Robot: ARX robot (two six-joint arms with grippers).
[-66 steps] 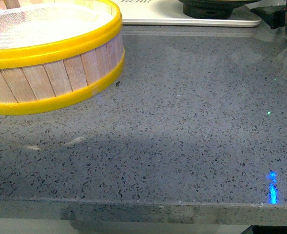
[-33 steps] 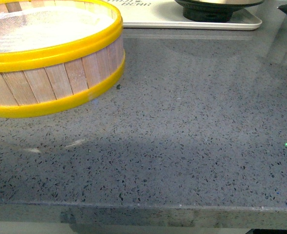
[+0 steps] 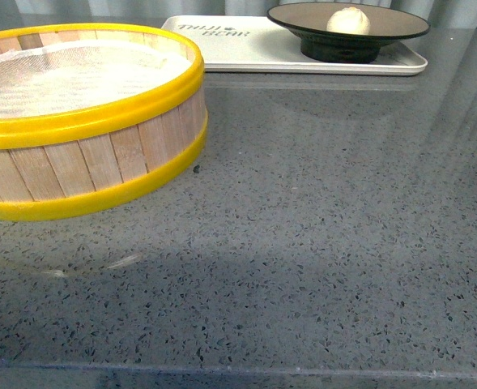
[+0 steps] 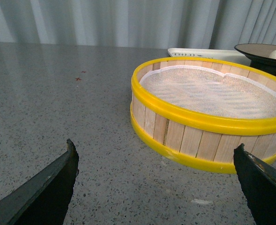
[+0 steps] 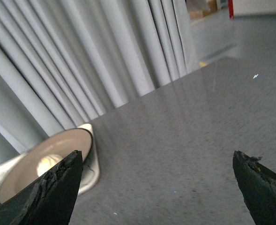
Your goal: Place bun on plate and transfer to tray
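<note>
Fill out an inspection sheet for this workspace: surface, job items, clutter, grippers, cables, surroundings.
Surface: grey speckled countertop, no spills seen.
Bun: sits inside the plate, upright, pleated top up.
Plate: black-rimmed, stands on the tray towards its right end.
Tray: white with dark lettering, lies flat at the far side of the counter.
Clutter: wooden steamer basket with yellow rims, only a white mesh liner inside; a small red mark on the counter.
Left gripper: open, holding nothing, facing the basket.
Right gripper: open, holding nothing, away from the plate.
Cables: nothing seen.
Surroundings: pale pleated curtain behind the counter; floor beyond it, blurred.
</note>
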